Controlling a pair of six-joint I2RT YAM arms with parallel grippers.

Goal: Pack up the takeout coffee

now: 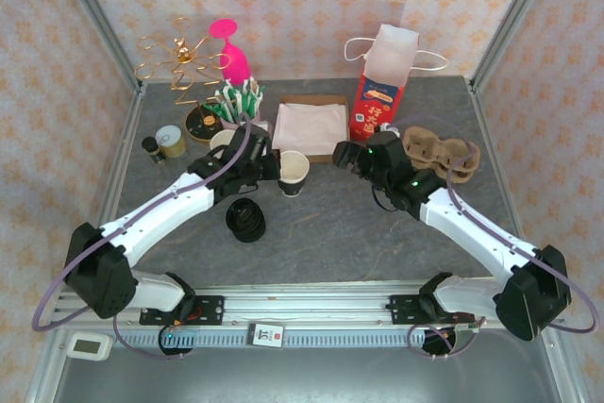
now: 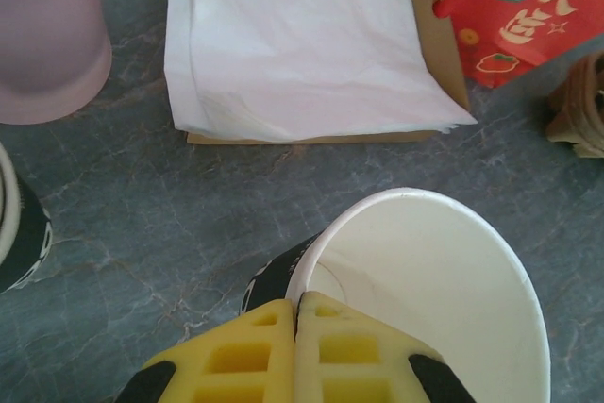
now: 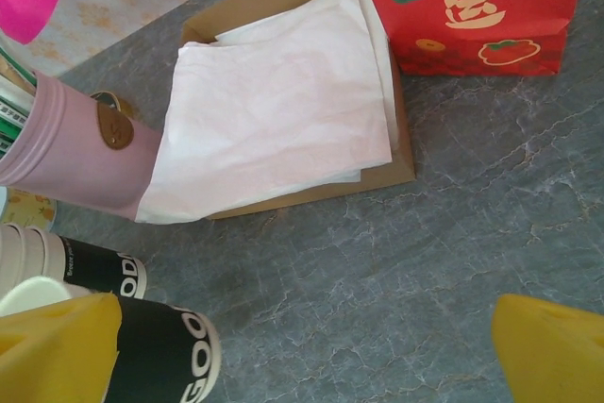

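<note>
The paper cup [image 1: 293,174] is near the table [image 1: 330,243] centre, mouth up, so its long axis runs roughly vertical. Whether its base rests on the surface or is lifted clear cannot be determined.

The left gripper [image 1: 269,165] holds the cup from the left. In the left wrist view, both yellow fingers [image 2: 236,351] are closed together over the near-left part of the rim, one inside the wall and one outside.

The right gripper [image 1: 345,154] is just right of the cup. Its jaws are spread wide and hold nothing.

The cardboard cup carrier [image 1: 439,153] lies further right, beyond the right gripper. The red paper bag [image 1: 377,106] stands upright at the far side, between the cup and the carrier. The napkin tray [image 1: 310,126] is directly beyond the cup. A stack of black lids [image 1: 245,221] lies near-left of it.

Governing relation: the carrier lies to the right of the cup, with the right gripper between them. The left arm has the cup, but the right arm is nearer the carrier. The cup must therefore probably travel rightward, kept upright, either past the open right gripper or into it.
</note>
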